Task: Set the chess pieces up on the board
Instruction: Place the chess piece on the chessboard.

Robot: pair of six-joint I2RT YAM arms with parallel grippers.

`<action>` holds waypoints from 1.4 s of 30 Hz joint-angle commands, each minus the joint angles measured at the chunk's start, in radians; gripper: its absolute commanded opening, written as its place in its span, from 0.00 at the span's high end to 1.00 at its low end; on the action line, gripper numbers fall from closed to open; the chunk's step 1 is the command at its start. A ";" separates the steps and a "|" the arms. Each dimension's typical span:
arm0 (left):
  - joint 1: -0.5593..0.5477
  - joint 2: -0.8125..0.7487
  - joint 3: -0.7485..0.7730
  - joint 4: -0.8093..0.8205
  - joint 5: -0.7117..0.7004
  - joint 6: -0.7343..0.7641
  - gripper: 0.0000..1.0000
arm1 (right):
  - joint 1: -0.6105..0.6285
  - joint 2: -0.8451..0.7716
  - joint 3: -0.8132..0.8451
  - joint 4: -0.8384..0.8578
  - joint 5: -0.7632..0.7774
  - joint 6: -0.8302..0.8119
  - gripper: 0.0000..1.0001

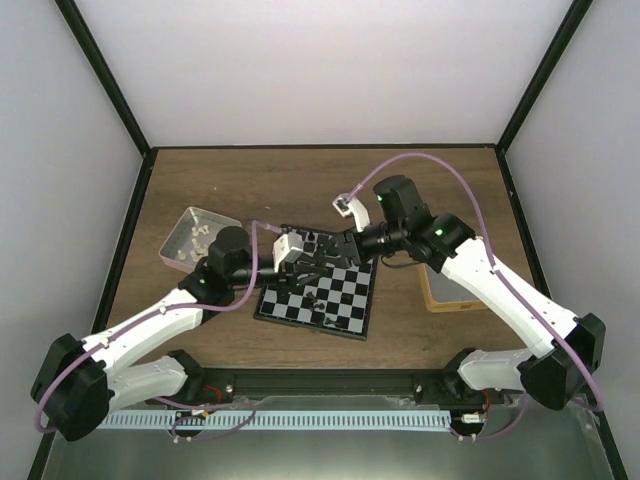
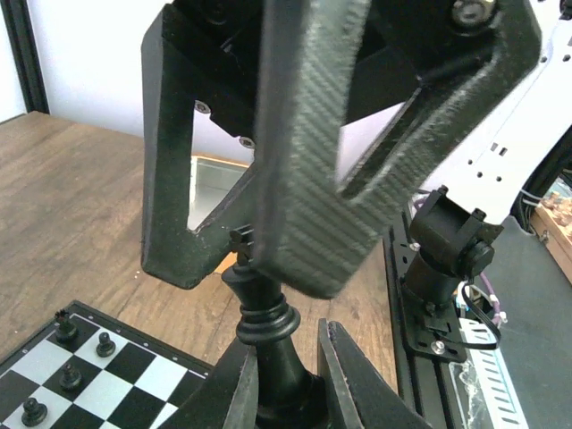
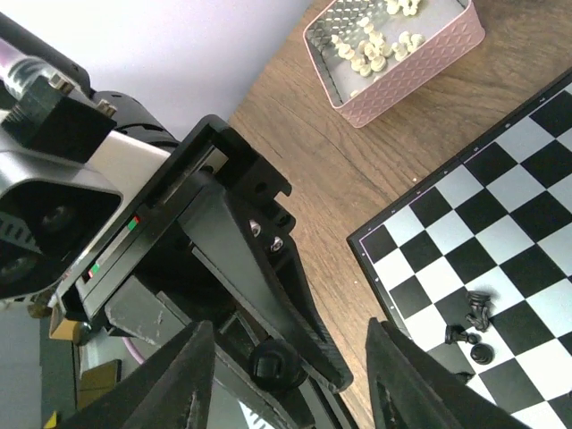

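Observation:
A black chess piece (image 2: pixel 268 313), a king with a cross on top, stands upright between the fingers of my left gripper (image 2: pixel 286 349), which is shut on its lower stem. My right gripper (image 2: pixel 246 268) is open just above, its fingers (image 2: pixel 304 161) straddling the king's head without gripping it. From the right wrist, the king's top (image 3: pixel 275 362) sits between the right gripper's (image 3: pixel 295 384) spread fingers. Both grippers meet over the far middle part of the board (image 1: pixel 345 300). A few black pieces (image 3: pixel 474 322) stand or lie on its squares (image 2: pixel 105 343).
A pink tin (image 1: pixel 195 238) holding cream-white pieces (image 3: pixel 371 45) sits left of the board. A tan-rimmed tin (image 1: pixel 450 290) lies to the board's right, under the right arm. Dark frame posts border the wooden table.

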 commanded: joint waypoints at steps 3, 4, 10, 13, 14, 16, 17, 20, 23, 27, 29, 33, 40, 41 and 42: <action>-0.006 -0.013 0.035 -0.026 0.027 0.048 0.96 | -0.005 0.022 0.058 -0.040 -0.053 -0.057 0.68; -0.005 -0.014 0.036 -0.031 0.016 0.046 0.96 | -0.004 0.022 0.058 -0.039 -0.050 -0.056 0.73; -0.005 -0.040 0.061 -0.083 -0.016 0.045 0.92 | -0.004 0.016 0.049 -0.007 -0.042 -0.038 0.91; -0.006 -0.056 0.068 -0.100 -0.044 0.022 0.72 | -0.004 0.003 0.038 0.039 0.026 -0.013 0.94; -0.006 -0.064 0.070 -0.111 -0.073 0.005 0.59 | -0.004 -0.003 0.034 0.068 0.061 -0.001 0.94; -0.005 -0.086 0.074 -0.144 -0.155 -0.026 0.35 | -0.004 -0.019 0.017 0.118 0.145 0.015 0.93; -0.007 -0.100 0.078 -0.168 -0.201 -0.037 0.28 | -0.003 -0.027 0.008 0.137 0.207 0.021 0.93; -0.006 -0.163 0.080 -0.235 -0.348 -0.056 0.08 | -0.004 -0.021 -0.028 0.190 0.402 0.027 0.93; -0.006 -0.244 0.088 -0.298 -0.527 -0.084 0.00 | -0.004 0.018 -0.073 0.261 0.564 0.019 0.92; -0.005 -0.379 0.091 -0.360 -0.818 -0.117 0.00 | -0.003 0.130 -0.098 0.353 0.722 0.000 0.92; -0.005 -0.422 0.089 -0.379 -0.941 -0.142 0.00 | -0.004 0.198 -0.083 0.387 0.773 -0.006 0.92; -0.002 -0.479 0.064 -0.390 -1.062 -0.152 0.00 | -0.004 0.336 -0.043 0.442 0.814 -0.021 0.92; -0.002 -0.485 0.049 -0.391 -1.015 -0.118 0.00 | -0.004 0.528 -0.003 0.526 0.789 -0.049 0.93; -0.002 -0.478 0.053 -0.398 -1.008 -0.117 0.00 | -0.004 0.547 0.007 0.525 0.782 -0.053 0.93; -0.002 -0.467 0.060 -0.409 -1.001 -0.117 0.00 | -0.004 0.564 0.017 0.524 0.773 -0.054 0.93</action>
